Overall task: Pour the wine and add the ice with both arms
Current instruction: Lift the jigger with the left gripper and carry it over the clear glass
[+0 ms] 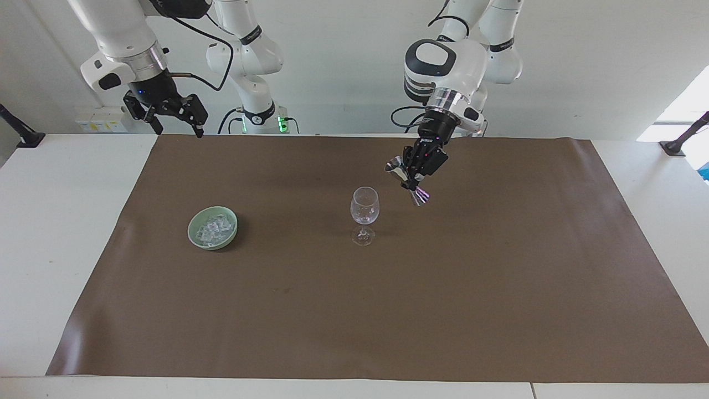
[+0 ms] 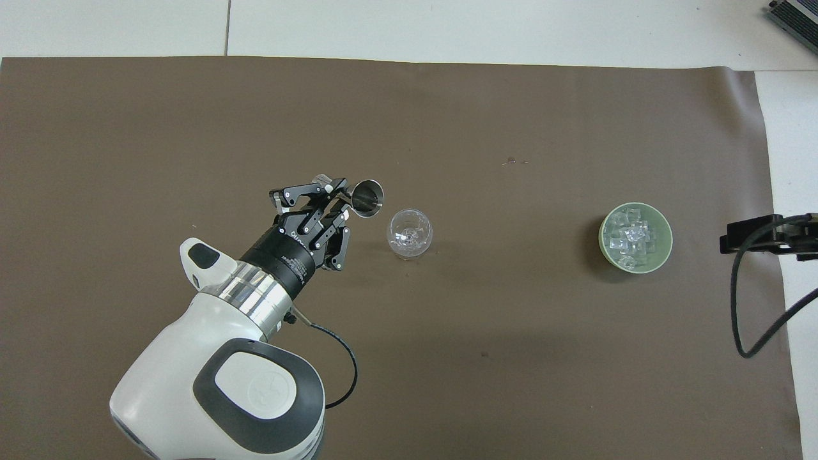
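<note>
The left gripper, clamped on a tilted metal jigger beside the wine glass (not yet over it), may spill short. The right gripper waits, fingers wide; ice sits in the green bowl toward the right arm's end.

White arms, black cables
</note>
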{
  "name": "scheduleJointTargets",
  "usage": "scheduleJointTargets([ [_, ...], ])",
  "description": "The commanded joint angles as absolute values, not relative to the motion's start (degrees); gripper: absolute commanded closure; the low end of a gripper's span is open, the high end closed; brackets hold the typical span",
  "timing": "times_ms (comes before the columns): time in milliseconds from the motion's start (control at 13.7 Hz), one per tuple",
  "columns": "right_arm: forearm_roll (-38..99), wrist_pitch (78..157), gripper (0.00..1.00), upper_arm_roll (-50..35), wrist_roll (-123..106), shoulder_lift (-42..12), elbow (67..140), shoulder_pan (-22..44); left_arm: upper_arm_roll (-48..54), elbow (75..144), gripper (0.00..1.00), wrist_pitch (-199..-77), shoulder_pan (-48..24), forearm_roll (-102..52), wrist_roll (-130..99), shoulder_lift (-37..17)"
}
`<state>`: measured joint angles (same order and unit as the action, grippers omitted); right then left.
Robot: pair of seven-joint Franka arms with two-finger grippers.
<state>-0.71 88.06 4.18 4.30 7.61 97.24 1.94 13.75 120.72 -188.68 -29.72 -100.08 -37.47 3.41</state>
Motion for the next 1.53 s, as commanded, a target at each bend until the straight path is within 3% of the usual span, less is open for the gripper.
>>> scheduleJointTargets([
  [0, 0.53, 88.15, 0.0, 3.95, 3.69, 8.61, 98.26, 1.49, 14.68, 119.0, 1.0, -192.48, -30.85, -100.2, -31.66, 1.85],
  [1456, 0.53, 88.15, 0.0, 3.87, 3.69, 8.61, 98.26, 1.49, 14.77, 114.43, 1.0, -198.11, -33.4, -92.9, -11.44, -2.02],
])
